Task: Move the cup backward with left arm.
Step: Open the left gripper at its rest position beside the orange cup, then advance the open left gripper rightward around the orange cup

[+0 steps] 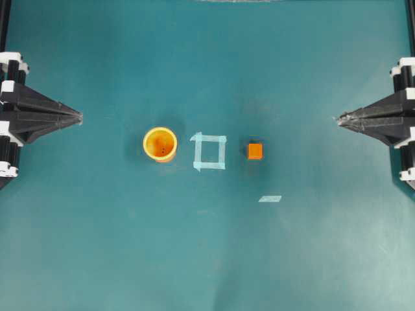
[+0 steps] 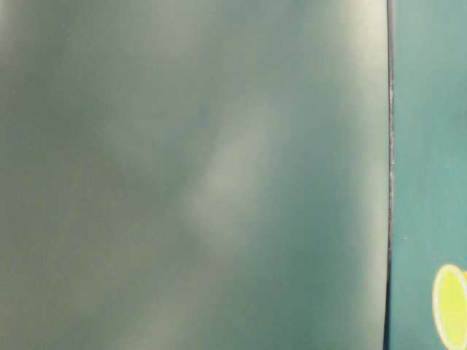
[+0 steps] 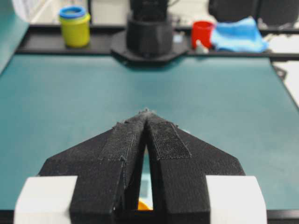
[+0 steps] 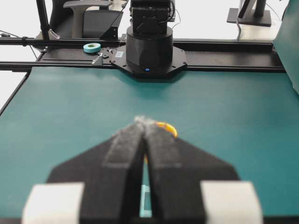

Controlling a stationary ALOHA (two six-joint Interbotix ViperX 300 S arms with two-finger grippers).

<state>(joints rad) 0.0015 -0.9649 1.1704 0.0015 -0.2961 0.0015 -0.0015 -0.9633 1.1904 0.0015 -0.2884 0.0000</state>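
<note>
1. Landmark: pale blue tape square (image 1: 209, 151) on the teal table (image 1: 207, 259). A loose tape scrap (image 1: 270, 199) lies nearer the front edge, right of the square.
2. Small round orange-yellow plastic cup (image 1: 160, 144), lighter rim, stands upright just left of the tape square, apart from it. Small orange cube (image 1: 255, 151) sits just right of the square.
3. Black left gripper (image 1: 79, 117) is parked well left of the square, tips pressed together, nothing between them. Left wrist view confirms: fingers (image 3: 170, 142) meet at the point.
4. Black right gripper (image 1: 340, 119) is parked well right of the square, likewise closed and empty.
5. Progress, by my reading: nothing done. Cup untouched; approach, grasp and the backward shift all remain.
6. Hard to read: table-level view is mostly blurred green-grey, with only a yellow-rimmed sliver at its lower right corner. From the left wrist, the cup is only an orange fleck below the closed fingers.
</note>
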